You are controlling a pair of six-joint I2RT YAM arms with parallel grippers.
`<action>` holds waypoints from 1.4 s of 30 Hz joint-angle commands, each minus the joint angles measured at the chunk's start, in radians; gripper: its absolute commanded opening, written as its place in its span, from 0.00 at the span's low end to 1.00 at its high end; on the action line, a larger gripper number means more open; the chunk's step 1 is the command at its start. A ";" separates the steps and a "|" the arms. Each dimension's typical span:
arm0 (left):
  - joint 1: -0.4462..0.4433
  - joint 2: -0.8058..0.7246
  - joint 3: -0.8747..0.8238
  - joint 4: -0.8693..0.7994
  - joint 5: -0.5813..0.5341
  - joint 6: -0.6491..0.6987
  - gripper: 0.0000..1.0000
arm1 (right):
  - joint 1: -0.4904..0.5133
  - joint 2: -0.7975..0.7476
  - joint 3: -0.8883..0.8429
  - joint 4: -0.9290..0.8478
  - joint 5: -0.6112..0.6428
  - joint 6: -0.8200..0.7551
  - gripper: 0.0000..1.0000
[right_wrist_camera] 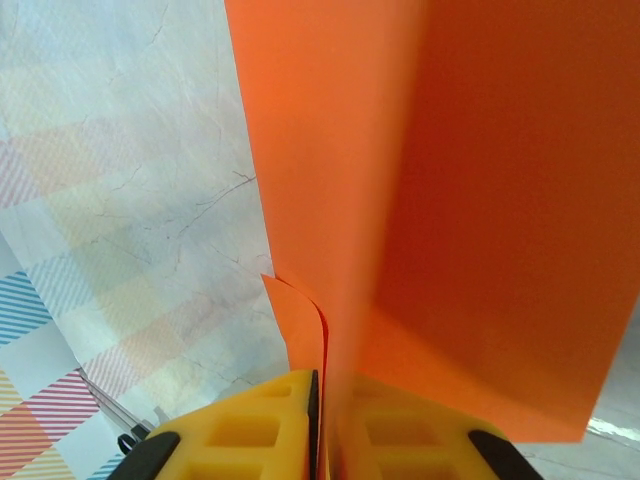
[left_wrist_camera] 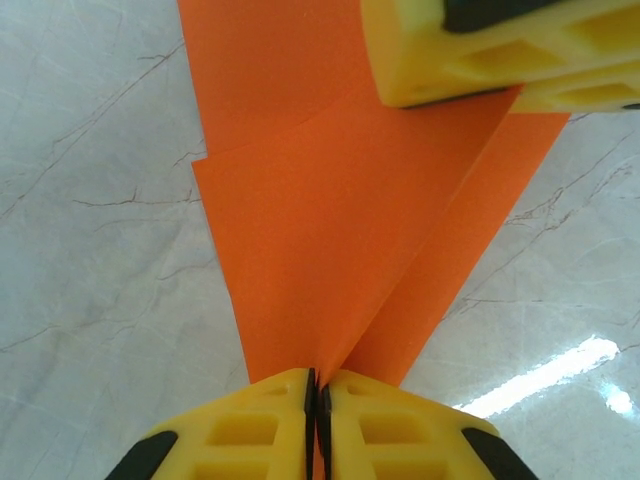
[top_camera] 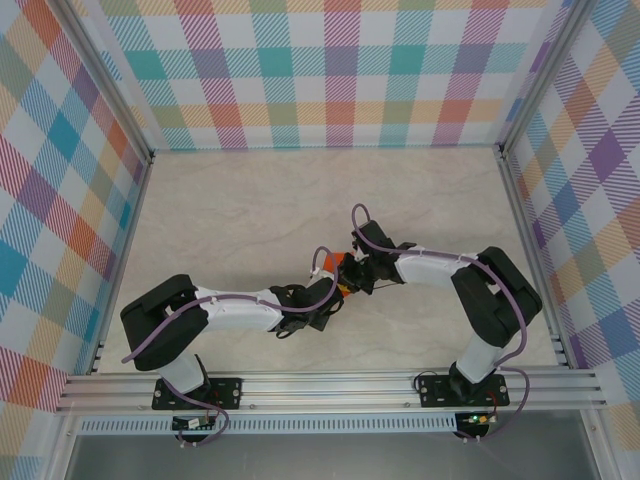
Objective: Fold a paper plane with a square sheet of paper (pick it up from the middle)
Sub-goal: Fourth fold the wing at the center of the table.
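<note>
Marble table (top_camera: 250, 200) between checked walls (top_camera: 340, 70); both jaws clamp orange paper (left_wrist_camera: 320, 230)

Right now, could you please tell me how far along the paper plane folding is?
Done: the thin bright orange paper sheet is off the marbled table and already shows overlapping folded layers. In hand: the left gripper and right gripper each pinch it shut, at opposite ends. Left: no finished dart yet; one flap stands loose, so more folds remain.
</note>
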State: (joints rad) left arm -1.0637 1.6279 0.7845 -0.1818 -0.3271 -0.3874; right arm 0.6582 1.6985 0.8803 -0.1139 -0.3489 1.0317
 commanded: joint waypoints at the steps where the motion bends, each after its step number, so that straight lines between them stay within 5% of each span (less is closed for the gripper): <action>1: -0.010 -0.022 0.022 -0.022 -0.022 0.011 0.14 | 0.003 0.008 0.025 -0.019 -0.002 -0.009 0.11; 13: -0.010 -0.023 0.015 -0.047 -0.081 0.018 0.26 | 0.002 -0.003 0.023 -0.022 0.002 -0.007 0.07; 23: -0.010 -0.026 0.009 -0.023 -0.069 0.038 0.18 | 0.002 -0.001 0.030 -0.030 -0.001 -0.009 0.07; 42: -0.010 -0.056 -0.002 0.001 -0.036 -0.007 0.26 | 0.001 0.009 0.025 -0.024 -0.001 -0.007 0.09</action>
State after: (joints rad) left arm -1.0645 1.6028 0.7845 -0.2031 -0.3744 -0.3779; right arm 0.6582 1.6989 0.8833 -0.1223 -0.3481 1.0317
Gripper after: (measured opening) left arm 0.257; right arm 0.091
